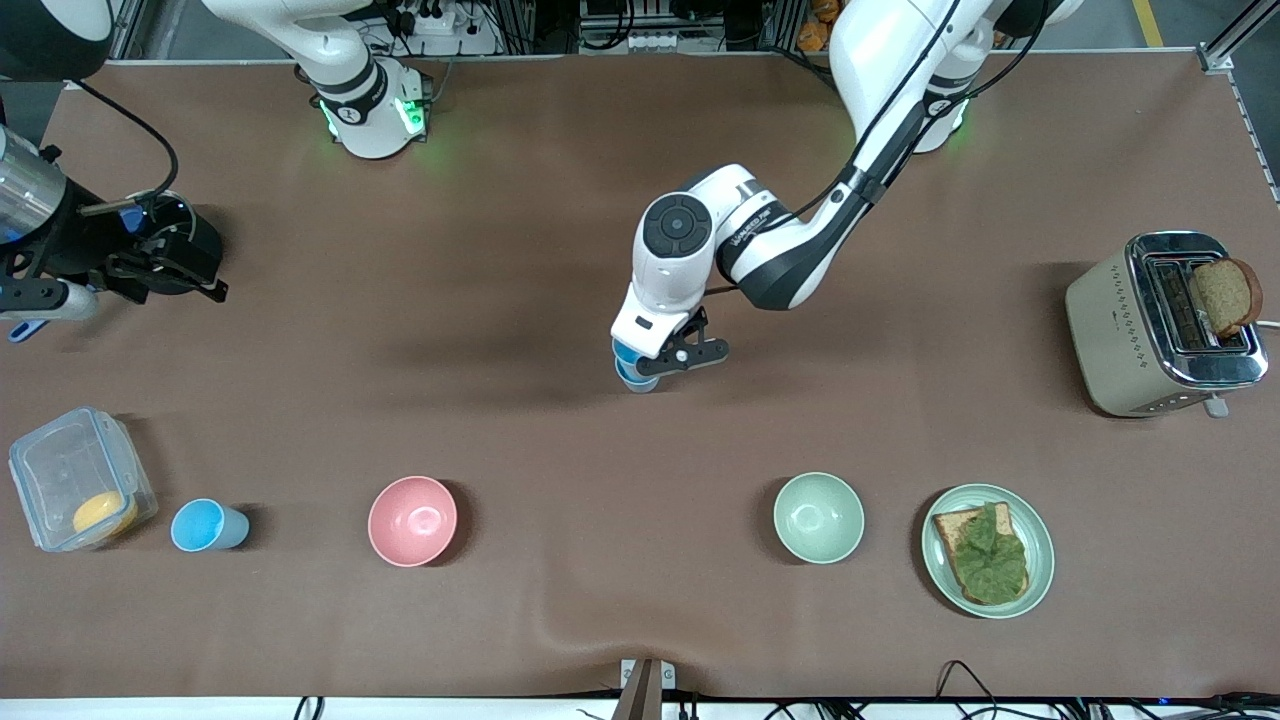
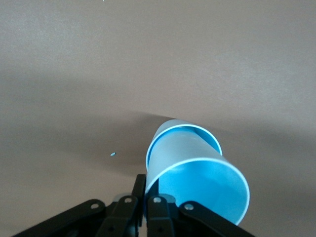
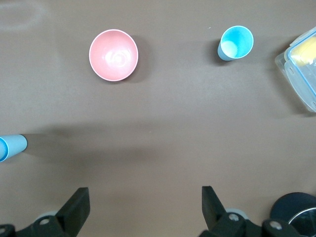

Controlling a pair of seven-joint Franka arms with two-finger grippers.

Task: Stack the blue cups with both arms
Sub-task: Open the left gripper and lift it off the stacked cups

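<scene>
Two blue cups are at the table's middle, one set into the other and pinched at its rim by my left gripper (image 1: 672, 358). In the left wrist view the pinched cup (image 2: 197, 173) is tilted, one finger inside the rim and one outside, the left gripper (image 2: 148, 197) shut on its wall. I cannot tell if the cup touches the table. The third blue cup (image 1: 205, 526) stands upright beside a clear container at the right arm's end; it also shows in the right wrist view (image 3: 236, 42). My right gripper (image 1: 170, 258) is open and empty (image 3: 145, 197), waiting high over the right arm's end.
A clear lidded container (image 1: 60, 450) holds something yellow. A pink bowl (image 1: 412, 520), a pale green bowl (image 1: 818, 517) and a green plate (image 1: 1040, 530) with toast and lettuce line the near side. A toaster (image 1: 1165, 325) with bread stands at the left arm's end.
</scene>
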